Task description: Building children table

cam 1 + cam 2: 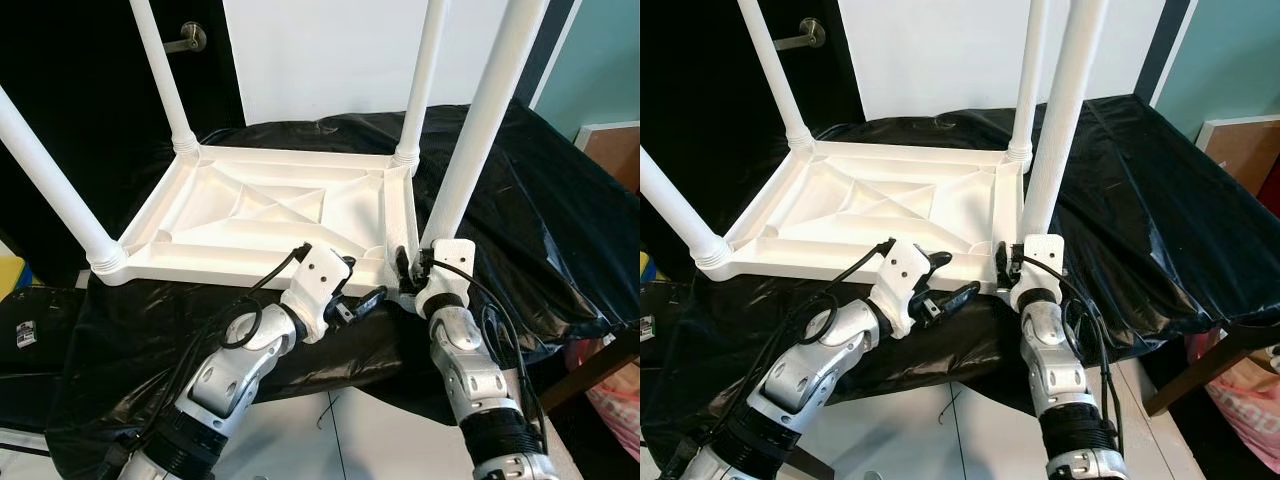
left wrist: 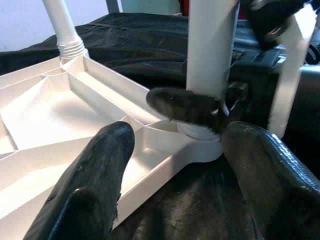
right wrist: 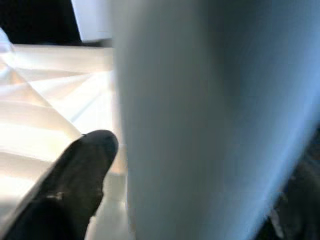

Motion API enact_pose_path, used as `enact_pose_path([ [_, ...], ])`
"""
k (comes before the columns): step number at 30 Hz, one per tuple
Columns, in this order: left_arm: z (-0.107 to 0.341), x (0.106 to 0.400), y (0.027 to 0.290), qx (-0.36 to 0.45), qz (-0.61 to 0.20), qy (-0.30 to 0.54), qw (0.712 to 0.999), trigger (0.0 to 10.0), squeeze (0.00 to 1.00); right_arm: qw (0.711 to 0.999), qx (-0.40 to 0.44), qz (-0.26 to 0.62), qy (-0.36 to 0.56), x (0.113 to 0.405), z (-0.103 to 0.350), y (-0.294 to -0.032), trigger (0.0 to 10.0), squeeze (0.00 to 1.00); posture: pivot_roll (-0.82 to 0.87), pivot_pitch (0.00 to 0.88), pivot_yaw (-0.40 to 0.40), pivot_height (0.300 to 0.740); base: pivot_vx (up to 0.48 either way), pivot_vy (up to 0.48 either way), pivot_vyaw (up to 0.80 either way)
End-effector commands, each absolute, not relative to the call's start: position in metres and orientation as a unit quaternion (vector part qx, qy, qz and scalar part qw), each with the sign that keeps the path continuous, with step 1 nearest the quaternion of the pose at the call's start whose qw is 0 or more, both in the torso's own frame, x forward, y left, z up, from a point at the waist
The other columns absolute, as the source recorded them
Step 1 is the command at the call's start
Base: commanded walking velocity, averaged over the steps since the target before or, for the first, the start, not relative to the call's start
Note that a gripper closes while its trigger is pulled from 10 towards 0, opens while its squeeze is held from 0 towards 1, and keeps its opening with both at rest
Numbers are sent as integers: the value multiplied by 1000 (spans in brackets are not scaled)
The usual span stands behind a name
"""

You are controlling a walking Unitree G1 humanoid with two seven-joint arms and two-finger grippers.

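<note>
- We see a white plastic children's tabletop [image 1: 270, 215] lying upside down, ribbed underside up, on a worktop covered with black plastic sheet [image 1: 540, 200].
- Four white round plastic legs stand up from its corners; the near right leg [image 1: 480, 130] rises at the corner closest to our arms.
- Our right pincer [image 1: 408, 268] is at the base of this leg, with one black finger [image 3: 82, 170] on each side of the leg, open around it.
- Our left pincer [image 1: 358, 302] is just beside the same corner, at the tabletop's near edge; its fingers [image 2: 100, 170] are spread and hold nothing.
- Behind stand a dark door with a metal handle [image 1: 187, 40] and a white wall [image 1: 320, 55].
</note>
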State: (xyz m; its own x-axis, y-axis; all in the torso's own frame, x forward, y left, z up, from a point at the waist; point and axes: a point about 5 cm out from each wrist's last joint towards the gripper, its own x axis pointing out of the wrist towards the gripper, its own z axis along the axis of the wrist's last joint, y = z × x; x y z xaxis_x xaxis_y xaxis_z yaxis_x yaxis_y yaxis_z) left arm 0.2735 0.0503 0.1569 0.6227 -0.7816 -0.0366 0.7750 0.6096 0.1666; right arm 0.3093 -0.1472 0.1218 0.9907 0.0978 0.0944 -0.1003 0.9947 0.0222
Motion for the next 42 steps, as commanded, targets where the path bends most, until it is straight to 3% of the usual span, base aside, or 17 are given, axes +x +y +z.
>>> enact_pose_path([
  [1, 155, 271, 48, 93, -474, -17, 875, 10000, 0, 995, 22, 70, -60, 307, 125, -151, 10000, 1000, 4, 0, -19, 740, 0, 0, 0],
  [4, 155, 271, 48, 93, -475, -17, 875, 10000, 0, 992, 14, 107, -60, 306, 125, -155, 10000, 1000, 2, 0, -18, 740, 0, 0, 0],
  [5, 155, 271, 48, 93, -476, -17, 874, 10000, 0, 990, 8, 127, -59, 305, 124, -157, 10000, 216, 1, 0, -15, 740, 0, 0, 0],
  [6, 155, 270, 48, 93, -477, -16, 874, 10000, 0, 988, 2, 148, -55, 305, 123, -158, 10000, 0, 1, 0, -15, 740, 0, 0, 0],
  [10, 154, 270, 48, 94, -479, -14, 873, 10000, 0, 983, -11, 179, -51, 305, 122, -158, 10000, 0, -2, 0, -10, 740, 0, 0, 0],
  [13, 148, 271, 47, 118, -482, -4, 868, 10000, 0, 965, -43, 257, -37, 311, 121, -161, 10000, 0, -6, 0, -1, 740, 0, 0, 0],
  [21, 147, 271, 45, 117, -485, -4, 866, 10000, 0, 957, -56, 283, -33, 321, 126, -164, 10000, 0, -7, 0, 3, 740, 0, 0, 0],
  [22, 147, 271, 45, 120, -485, -4, 866, 10000, 0, 954, -66, 293, -28, 324, 125, -163, 3333, 0, 1, 0, -3, 740, 0, 0, 0],
  [23, 147, 272, 44, 121, -484, -4, 867, 10000, 0, 951, -69, 301, -24, 326, 125, -163, 0, 0, 7, 0, -8, 740, 0, 0, 0],
  [35, 147, 271, 44, 118, -478, -5, 870, 10000, 0, 951, -62, 302, -4, 323, 114, -168, 0, 0, 8, 0, -10, 740, 0, 0, 0],
  [36, 147, 272, 44, 119, -478, -6, 870, 10000, 0, 953, -59, 299, -1, 324, 113, -169, 4314, 0, 8, 0, -10, 740, 0, 0, 0],
  [37, 147, 272, 44, 119, -478, -6, 870, 10000, 0, 953, -59, 299, -1, 324, 113, -169, 4314, 0, 8, 0, -10, 740, 0, 0, 0],
  [38, 148, 273, 44, 119, -477, -6, 871, 10000, 0, 956, -54, 290, 0, 324, 112, -168, 10000, 0, 7, 0, -8, 740, 0, 0, 0],
  [42, 147, 273, 45, 121, -477, -6, 871, 10000, 0, 970, -49, 237, 16, 327, 105, -166, 10000, 0, 3, 0, -6, 740, 0, 0, 0],
])
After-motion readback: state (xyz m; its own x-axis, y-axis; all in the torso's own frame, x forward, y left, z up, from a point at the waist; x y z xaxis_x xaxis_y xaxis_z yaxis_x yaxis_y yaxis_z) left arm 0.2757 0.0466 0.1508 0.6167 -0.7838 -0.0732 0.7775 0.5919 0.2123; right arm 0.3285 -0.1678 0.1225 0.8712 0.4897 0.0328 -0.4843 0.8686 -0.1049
